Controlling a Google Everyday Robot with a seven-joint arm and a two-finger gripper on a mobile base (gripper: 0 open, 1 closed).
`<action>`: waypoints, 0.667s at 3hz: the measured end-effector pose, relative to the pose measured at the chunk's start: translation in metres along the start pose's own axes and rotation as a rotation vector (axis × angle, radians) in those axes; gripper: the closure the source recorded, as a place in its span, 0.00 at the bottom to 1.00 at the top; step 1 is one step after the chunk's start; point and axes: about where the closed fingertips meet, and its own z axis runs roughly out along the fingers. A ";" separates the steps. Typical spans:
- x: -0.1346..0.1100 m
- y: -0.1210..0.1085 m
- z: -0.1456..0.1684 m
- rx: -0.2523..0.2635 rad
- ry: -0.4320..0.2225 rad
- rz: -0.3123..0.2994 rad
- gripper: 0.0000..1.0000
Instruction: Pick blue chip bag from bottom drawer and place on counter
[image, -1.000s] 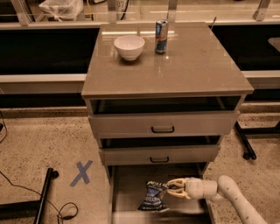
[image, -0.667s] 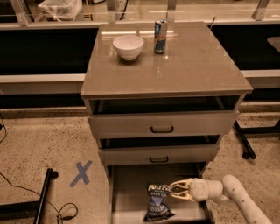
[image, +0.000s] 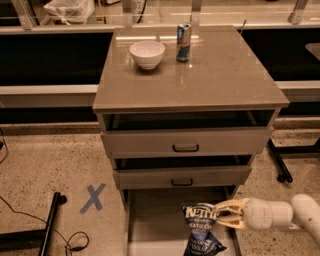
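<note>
Camera view from above the cabinet: the gripper (image: 219, 214) pinches the upper right edge of the blue chip bag (image: 200, 229), held upright over the open bottom drawer (image: 150, 220), well below the counter (image: 220, 75).

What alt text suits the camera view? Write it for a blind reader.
The gripper, reaching in from the picture's right, holds the blue chip bag upright over the open bottom drawer. On the counter above stand a white bowl and a drink can.
</note>
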 end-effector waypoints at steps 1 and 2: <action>-0.053 -0.056 -0.019 0.012 0.105 -0.104 1.00; -0.099 -0.124 -0.025 0.048 0.222 -0.203 1.00</action>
